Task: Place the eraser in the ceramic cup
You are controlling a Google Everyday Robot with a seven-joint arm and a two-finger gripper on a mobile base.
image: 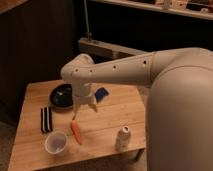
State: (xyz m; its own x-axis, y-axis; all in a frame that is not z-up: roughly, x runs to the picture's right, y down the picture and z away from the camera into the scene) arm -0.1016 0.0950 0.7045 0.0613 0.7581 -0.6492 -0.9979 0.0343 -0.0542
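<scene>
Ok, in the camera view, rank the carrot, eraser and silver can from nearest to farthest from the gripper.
1. Carrot, just in front of the gripper, which is over mid-table.
2. Eraser, left side.
3. Silver can, front right.

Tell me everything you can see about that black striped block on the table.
The eraser is a long, flat black block with white stripes running lengthwise. It lies flat on the wooden table, toward the picture's left, between the dark bowl behind and the white cup in front. Nothing touches it; the robot's hand hangs to its right, apart.
</scene>
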